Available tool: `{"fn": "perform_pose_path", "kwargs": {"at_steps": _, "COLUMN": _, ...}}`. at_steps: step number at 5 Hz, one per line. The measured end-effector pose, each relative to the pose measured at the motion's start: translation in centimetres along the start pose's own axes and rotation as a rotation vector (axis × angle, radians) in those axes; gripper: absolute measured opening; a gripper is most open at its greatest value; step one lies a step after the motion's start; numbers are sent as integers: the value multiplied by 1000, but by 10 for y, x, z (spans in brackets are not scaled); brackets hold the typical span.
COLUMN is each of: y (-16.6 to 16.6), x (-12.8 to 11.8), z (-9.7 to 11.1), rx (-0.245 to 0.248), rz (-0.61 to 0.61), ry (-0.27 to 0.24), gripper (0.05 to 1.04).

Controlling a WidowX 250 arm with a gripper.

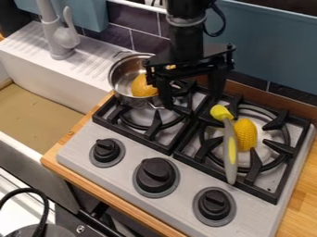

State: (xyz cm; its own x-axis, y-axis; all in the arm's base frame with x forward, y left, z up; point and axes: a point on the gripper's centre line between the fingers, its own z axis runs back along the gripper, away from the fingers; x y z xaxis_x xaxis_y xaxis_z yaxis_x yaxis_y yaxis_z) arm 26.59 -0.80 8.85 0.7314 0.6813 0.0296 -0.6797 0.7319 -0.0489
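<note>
Pincer (192,99) spread wide over stove (180,187), steel pot (121,75) with yellow object (142,87) on its left, toy corn (246,135) and yellow-headed utensil (230,143) on its right

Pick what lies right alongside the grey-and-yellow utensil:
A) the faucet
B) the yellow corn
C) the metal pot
B: the yellow corn lies beside the handle of the utensil over the same burner, while the metal pot sits at the other one.

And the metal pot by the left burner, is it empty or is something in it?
Not empty: a yellow-orange object shows inside the metal pot, below the rim line. The gripper hides part of the pot's right side.
</note>
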Motion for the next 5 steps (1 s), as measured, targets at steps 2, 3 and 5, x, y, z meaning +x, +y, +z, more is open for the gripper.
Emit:
{"fn": "perform_pose_path", "kwargs": {"at_steps": 2, "y": 13, "x": 6, "z": -7, "rx": 1, "rz": 80, "ry": 40, "gripper": 999}}
{"fn": "perform_pose_path", "kwargs": {"at_steps": 3, "y": 29, "x": 24, "z": -5, "rx": -12, "rz": 169, "ry": 60, "gripper": 999}}
{"fn": "perform_pose_path", "kwargs": {"at_steps": 5, "y": 67, "x": 51, "z": 5, "rx": -82, "rz": 342, "ry": -24, "gripper": 999}}
